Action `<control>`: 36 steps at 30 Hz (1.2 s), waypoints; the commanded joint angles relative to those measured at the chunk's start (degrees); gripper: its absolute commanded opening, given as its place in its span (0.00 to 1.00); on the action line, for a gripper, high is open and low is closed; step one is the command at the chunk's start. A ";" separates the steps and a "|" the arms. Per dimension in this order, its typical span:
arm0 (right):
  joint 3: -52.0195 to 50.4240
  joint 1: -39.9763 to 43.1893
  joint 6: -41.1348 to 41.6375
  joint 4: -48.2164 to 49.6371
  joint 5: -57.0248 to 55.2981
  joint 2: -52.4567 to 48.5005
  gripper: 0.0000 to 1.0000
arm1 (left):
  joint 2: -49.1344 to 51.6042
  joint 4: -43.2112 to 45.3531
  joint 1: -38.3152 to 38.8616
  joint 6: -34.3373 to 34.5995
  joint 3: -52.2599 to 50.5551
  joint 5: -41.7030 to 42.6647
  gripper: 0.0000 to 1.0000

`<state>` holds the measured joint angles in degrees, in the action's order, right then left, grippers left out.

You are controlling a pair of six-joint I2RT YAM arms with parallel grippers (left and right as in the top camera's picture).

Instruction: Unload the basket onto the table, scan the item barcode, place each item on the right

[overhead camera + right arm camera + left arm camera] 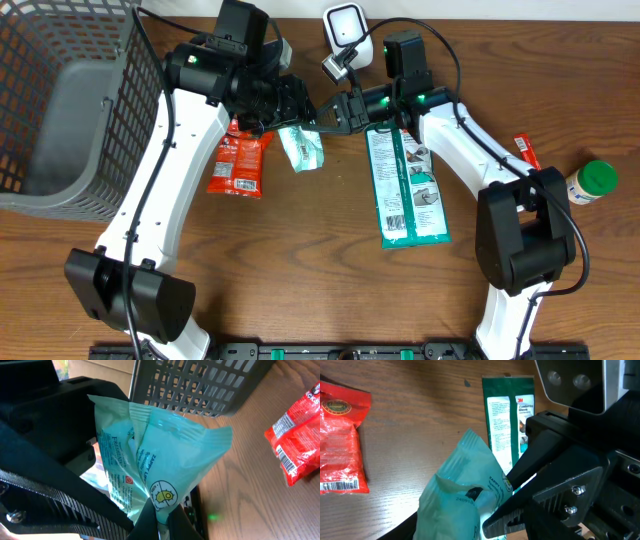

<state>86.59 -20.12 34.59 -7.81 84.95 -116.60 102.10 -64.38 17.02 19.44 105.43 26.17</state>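
Observation:
The item is a pale teal pouch (300,148) held up off the table between the two arms. My right gripper (161,510) is shut on its lower corner, beside a round yellow logo. My left gripper (291,107) stands open around the pouch's other end. One dark left finger (395,530) lies along the pouch (460,495), and in the right wrist view a gap still shows beside the pouch (165,450). I see print on the pouch but no barcode. The white scanner (345,32) stands at the table's back, just behind both grippers.
A red snack bag (238,165) lies flat under the left arm, its barcode (340,485) facing up. A long green glove pack (405,185) lies by the right arm. A grey wire basket (70,110) stands at the far left. A green-capped bottle (592,182) stands at the far right.

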 commanded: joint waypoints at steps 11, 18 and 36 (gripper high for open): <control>0.42 -0.70 2.67 0.33 -0.66 1.64 0.02 | 0.76 1.97 0.04 -0.33 -0.33 -0.31 0.31; 0.42 -0.72 2.67 0.35 -0.63 1.64 0.07 | 0.76 2.40 0.04 -0.33 -0.33 -0.31 0.08; 0.42 3.74 2.62 4.37 4.52 1.86 0.56 | 0.74 1.92 -12.70 -2.97 -0.31 29.29 0.07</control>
<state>86.61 -17.47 37.36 -3.57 87.90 -116.49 102.15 -62.54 6.39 18.94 105.34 43.13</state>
